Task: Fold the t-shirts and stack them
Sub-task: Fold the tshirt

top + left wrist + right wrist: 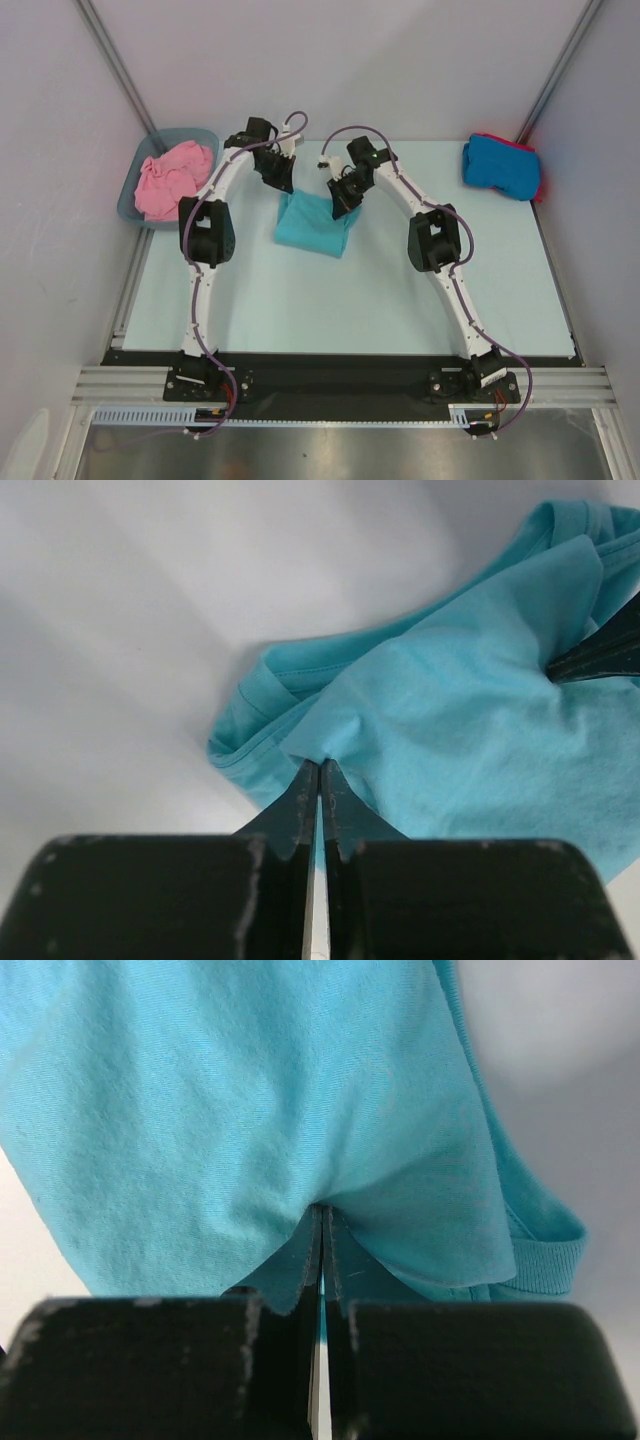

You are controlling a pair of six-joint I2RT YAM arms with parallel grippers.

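A teal t-shirt (312, 224) lies folded on the table, just back of the middle, held by its top edge at two spots. My left gripper (283, 183) is shut on the shirt's left top corner; the left wrist view shows the cloth (470, 710) pinched at the fingertips (320, 764). My right gripper (343, 200) is shut on its right top corner, with teal cloth (230, 1100) draped over the fingertips (322, 1210). A pink t-shirt (170, 178) lies crumpled in the tub. A bright blue t-shirt (500, 165) lies folded at the back right on top of a red one (538, 172).
The grey-blue plastic tub (131, 197) stands at the back left edge of the pale table (350, 300). Grey walls close in the left, back and right. Both arm bases sit at the near edge.
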